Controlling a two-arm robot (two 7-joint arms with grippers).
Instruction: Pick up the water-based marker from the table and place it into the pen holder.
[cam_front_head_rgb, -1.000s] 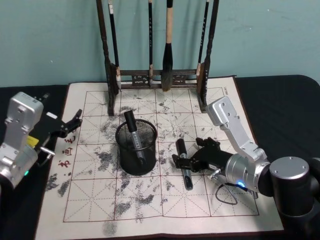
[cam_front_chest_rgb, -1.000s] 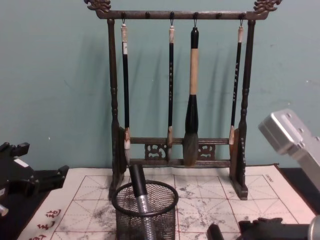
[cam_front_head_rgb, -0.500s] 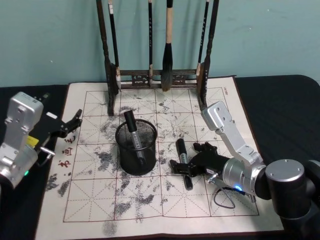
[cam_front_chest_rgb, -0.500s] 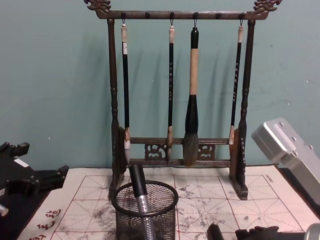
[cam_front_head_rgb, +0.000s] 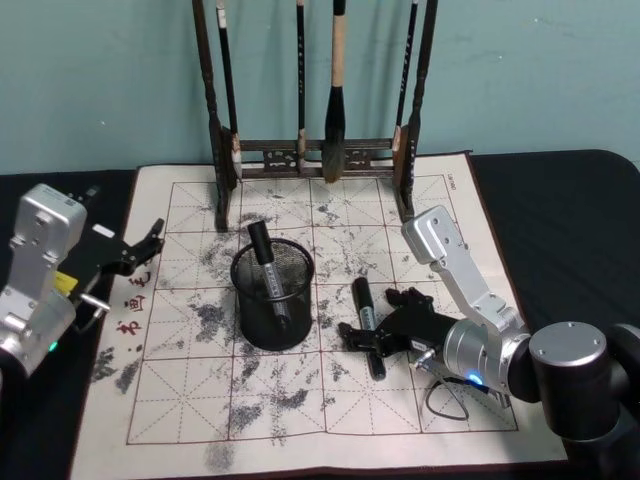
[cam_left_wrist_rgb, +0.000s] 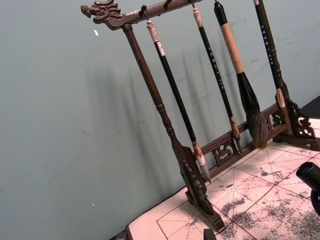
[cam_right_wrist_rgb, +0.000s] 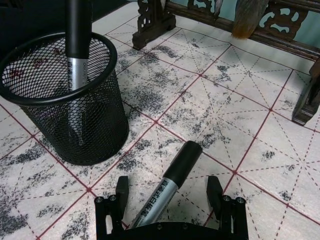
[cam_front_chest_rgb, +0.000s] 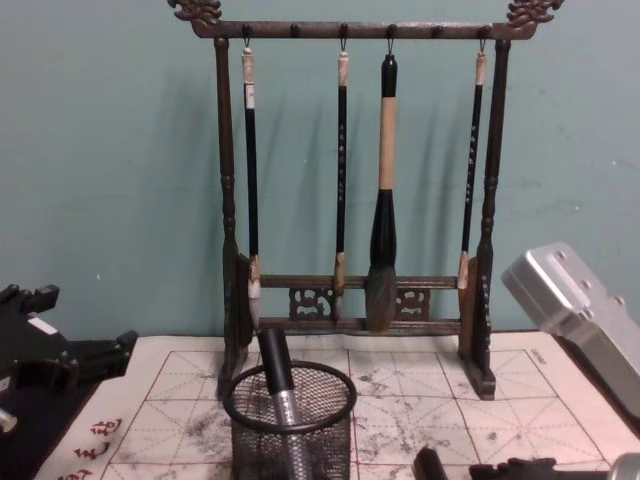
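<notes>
The water-based marker (cam_front_head_rgb: 367, 322), silver with a black cap, lies flat on the mat just right of the pen holder (cam_front_head_rgb: 262, 322). The pen holder is a black wire-mesh cup (cam_right_wrist_rgb: 95, 125) and another marker (cam_front_head_rgb: 264, 252) leans inside it. My right gripper (cam_front_head_rgb: 376, 320) is down at the lying marker (cam_right_wrist_rgb: 172, 175) and open. Its two fingers (cam_right_wrist_rgb: 121, 189) stand on either side of the silver barrel, and I cannot tell whether they touch it. My left gripper (cam_front_head_rgb: 150, 245) stays open and still over the mat's left edge, away from the holder.
A tall dark wooden rack (cam_front_head_rgb: 320, 160) of hanging calligraphy brushes stands at the back of the ink-stained gridded mat (cam_front_head_rgb: 200, 420). Black cloth (cam_front_head_rgb: 560, 200) covers the table around the mat. A thin cable loop (cam_front_head_rgb: 450, 395) hangs under my right wrist.
My right gripper has shifted a little left and lower, closing in around the lying marker. The marker, the pen holder and my left arm have not moved.
</notes>
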